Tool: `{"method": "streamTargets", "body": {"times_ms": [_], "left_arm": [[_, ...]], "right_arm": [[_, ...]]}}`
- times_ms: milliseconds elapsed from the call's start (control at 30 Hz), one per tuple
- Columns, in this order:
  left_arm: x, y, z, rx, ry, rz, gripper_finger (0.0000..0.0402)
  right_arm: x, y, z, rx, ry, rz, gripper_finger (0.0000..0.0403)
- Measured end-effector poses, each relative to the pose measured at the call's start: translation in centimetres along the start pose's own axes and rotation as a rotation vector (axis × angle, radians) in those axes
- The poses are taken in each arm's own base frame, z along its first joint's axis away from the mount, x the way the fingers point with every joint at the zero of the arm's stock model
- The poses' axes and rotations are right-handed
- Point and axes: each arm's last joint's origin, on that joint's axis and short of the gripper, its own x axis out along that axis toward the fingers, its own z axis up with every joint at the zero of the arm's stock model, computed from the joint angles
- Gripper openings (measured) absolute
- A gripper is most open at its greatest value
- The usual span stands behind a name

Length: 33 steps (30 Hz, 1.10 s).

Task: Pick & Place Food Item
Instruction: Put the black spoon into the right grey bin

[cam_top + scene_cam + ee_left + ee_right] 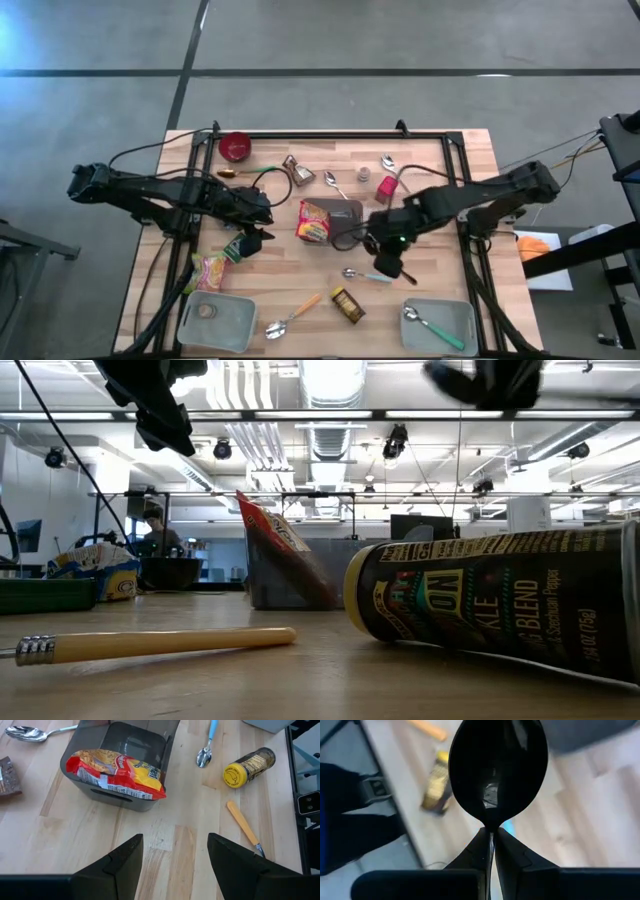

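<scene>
A red and yellow food packet (314,221) lies across the rim of a dark grey bin (345,212) at mid-table; the left wrist view shows the packet (117,772) draped over the bin's wall (125,800). My left gripper (175,860) hangs open above bare wood, left of the packet, with nothing between its fingers. My right gripper (491,840) is up over the table right of the bin, shut on a black spoon (497,770). A second, green and pink packet (211,268) lies flat near the left. My right gripper pinches the black spoon by its thin neck (490,831), just below the bowl, between its two fingers. The fingers point steeply down. The spoon's bowl sticks out beyond the fingertips, lifted clear of the table.
A spice jar (348,305) lies on its side near the front, beside a wooden-handled spoon (292,315) and a blue-handled spoon (366,275). Grey trays sit at the front left (240,330) and front right (455,312). A red bowl (235,147) and more spoons lie at the back.
</scene>
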Motion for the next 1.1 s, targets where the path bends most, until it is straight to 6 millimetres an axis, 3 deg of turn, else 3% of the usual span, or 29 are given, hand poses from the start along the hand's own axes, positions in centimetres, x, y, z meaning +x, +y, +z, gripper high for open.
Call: {"method": "streamTargets", "body": {"times_ms": [200, 367, 733, 1100], "left_arm": [[0.0, 0.1, 0.0, -0.004, -0.004, 0.009, 0.0226], [0.0, 0.1, 0.1, 0.009, -0.007, 0.009, 0.0226], [0.0, 0.3, 0.2, 0.032, -0.013, 0.02, 0.0226], [0.0, 0.3, 0.2, 0.032, -0.013, 0.02, 0.0226]], "right_arm": [[-1.5, 2.0, -3.6, 0.112, 0.043, 0.053, 0.0012], [-0.9, 4.0, -6.8, 0.18, 0.114, 0.047, 0.0012], [3.5, 5.5, -11.9, 0.14, 0.23, -0.06, 0.0012], [7.7, 3.7, -13.6, 0.089, 0.244, -0.058, 0.0012]]}}
